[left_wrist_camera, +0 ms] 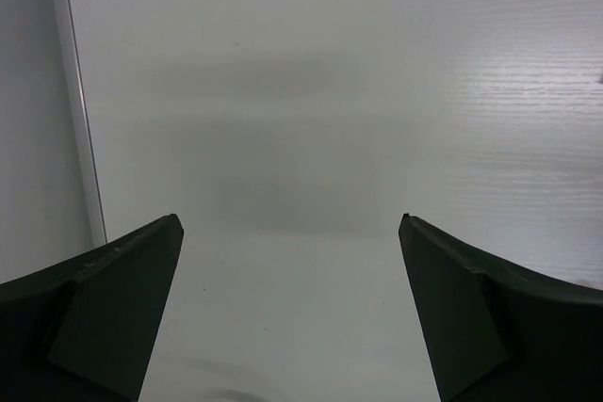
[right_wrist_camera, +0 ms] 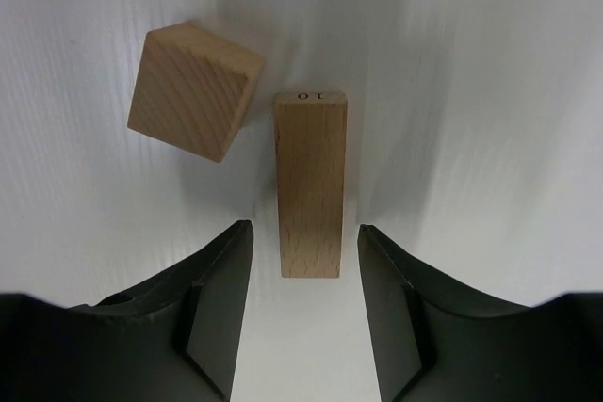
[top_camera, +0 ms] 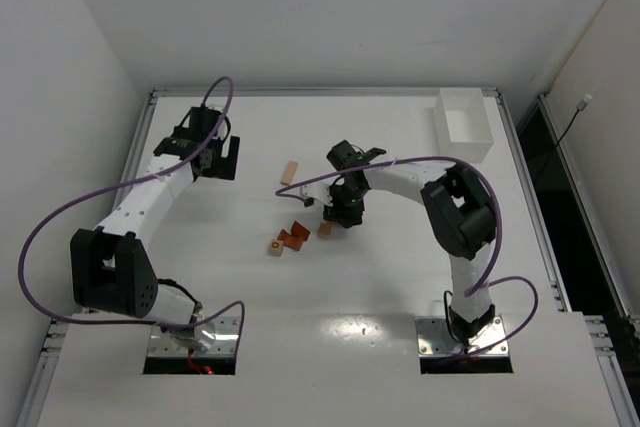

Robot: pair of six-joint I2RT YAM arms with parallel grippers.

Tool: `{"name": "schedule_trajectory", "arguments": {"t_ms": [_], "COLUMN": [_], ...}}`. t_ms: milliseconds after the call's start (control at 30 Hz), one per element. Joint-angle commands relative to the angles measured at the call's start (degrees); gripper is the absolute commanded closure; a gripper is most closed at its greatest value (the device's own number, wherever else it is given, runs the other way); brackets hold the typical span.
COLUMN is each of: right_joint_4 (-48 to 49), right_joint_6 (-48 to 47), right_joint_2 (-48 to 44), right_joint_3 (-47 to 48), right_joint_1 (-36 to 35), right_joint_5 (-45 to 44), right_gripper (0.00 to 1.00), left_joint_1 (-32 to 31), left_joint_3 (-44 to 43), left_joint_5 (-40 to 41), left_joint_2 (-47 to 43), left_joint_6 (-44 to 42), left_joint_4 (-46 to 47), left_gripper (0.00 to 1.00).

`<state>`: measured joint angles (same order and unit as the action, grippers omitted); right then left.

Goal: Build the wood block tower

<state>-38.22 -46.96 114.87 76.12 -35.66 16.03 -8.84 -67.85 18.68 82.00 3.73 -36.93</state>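
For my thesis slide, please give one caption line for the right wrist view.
Closing right gripper straddles a pale wooden bar on the table; a pale wooden cube lies close beside it.

I see a long pale bar (right_wrist_camera: pixel 311 185) lying flat. A pale cube (right_wrist_camera: pixel 195 91) sits turned just beside its far end. Some red-orange blocks (top_camera: pixel 295 237) lie near them.

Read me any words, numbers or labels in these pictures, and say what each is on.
"10": small dark print at the far end of the pale wooden bar, right wrist view.
No marking shows on the pale cube beside it.
The loose blocks in the top view are too small to read.
Left wrist view: no text.
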Motion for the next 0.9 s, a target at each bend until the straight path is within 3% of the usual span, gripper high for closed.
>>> {"name": "schedule_trajectory", "arguments": {"t_ms": [0, 200, 333, 367, 433, 500, 567, 667, 867], "right_joint_4": [-0.2, -0.2, -1.9, -1.9, -3.7, -4.2, -4.8, -5.3, -0.6], "right_joint_6": [-1.6, -1.0, -1.0, -1.0, -1.0, -0.5, 0.8, 8.3, 34.1], "right_joint_2": [0.4, 2.2, 4.0, 4.7, 5.4, 5.4, 5.4, 2.4, -3.5], "right_joint_3": [2.0, 3.2, 3.9, 4.6, 5.7, 5.7, 6.2, 8.4, 10.6], "right_joint_1": [-1.6, -2.7, -3.3, -3.3, -3.3, -3.3, -3.3, -1.0, 5.2], "right_joint_5": [-1.1, -3.6, -4.2, -4.2, -4.2, -4.2, -4.2, -3.6, -6.2], "right_gripper": [0.55, 0.56, 0.73, 0.83, 0.92, 1.0, 1.0, 1.0, 1.0], "left_joint_1": [1.1, 1.6, 2.2, 2.2, 2.7, 2.7, 2.7, 2.2, -2.7], "left_joint_3": [-2.8, -3.4, -4.0, -4.0, -4.0, -4.0, -4.0, -2.2, 0.9], "left_joint_5": [-0.5, -0.5, -0.5, -0.5, -0.5, -0.5, -0.5, -0.5, 2.9], "left_joint_2": [0.5, 1.1, 1.8, 1.8, 2.3, 2.3, 1.8, 0.3, -1.6], "left_joint_6": [0.7, 0.7, 0.7, 0.1, 0.1, 0.1, 0.1, 1.5, 4.5], "left_joint_4": [0.6, 1.2, 1.7, 1.7, 1.7, 1.7, 1.7, 2.7, 4.0], "left_gripper": [0.01, 0.01, 0.01, 0.01, 0.01, 0.01, 0.01, 0.01, 0.01]}}
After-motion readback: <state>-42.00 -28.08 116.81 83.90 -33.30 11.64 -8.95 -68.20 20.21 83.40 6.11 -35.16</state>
